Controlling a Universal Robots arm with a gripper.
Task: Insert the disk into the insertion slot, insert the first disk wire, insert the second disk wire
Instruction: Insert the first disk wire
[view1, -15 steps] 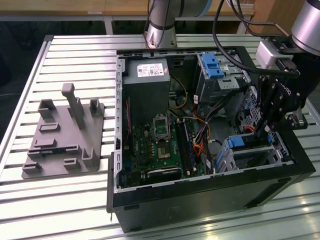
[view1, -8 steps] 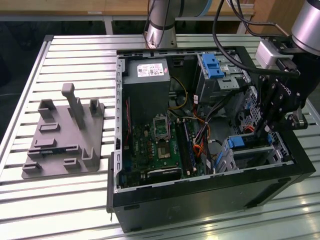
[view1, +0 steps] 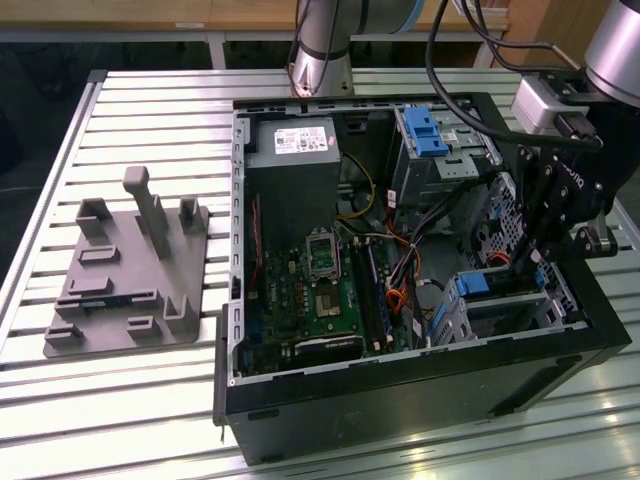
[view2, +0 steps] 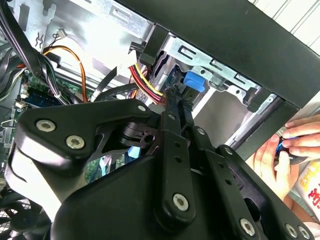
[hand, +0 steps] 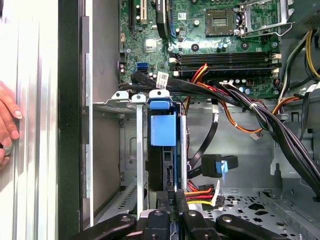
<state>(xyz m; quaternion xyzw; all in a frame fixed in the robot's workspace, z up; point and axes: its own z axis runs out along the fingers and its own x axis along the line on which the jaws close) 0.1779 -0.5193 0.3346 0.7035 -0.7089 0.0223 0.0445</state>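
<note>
Black jointed tool (view2: 176, 100), silver screws (view2: 180, 201), grey arm (view1: 322, 45), black cables (view1: 432, 45)

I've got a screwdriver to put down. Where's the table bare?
On the exterior view's left the table is bare above the grey fixture and below it, as pictured. Inside the case it is crowded: wires, the motherboard and the gripper.

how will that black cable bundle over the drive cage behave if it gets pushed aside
The black cable bundle probably bends easily: it drapes in loose curves. It likely springs partway back, since one end seems fixed near the motherboard. The thin red and yellow wires look floppier still.
</note>
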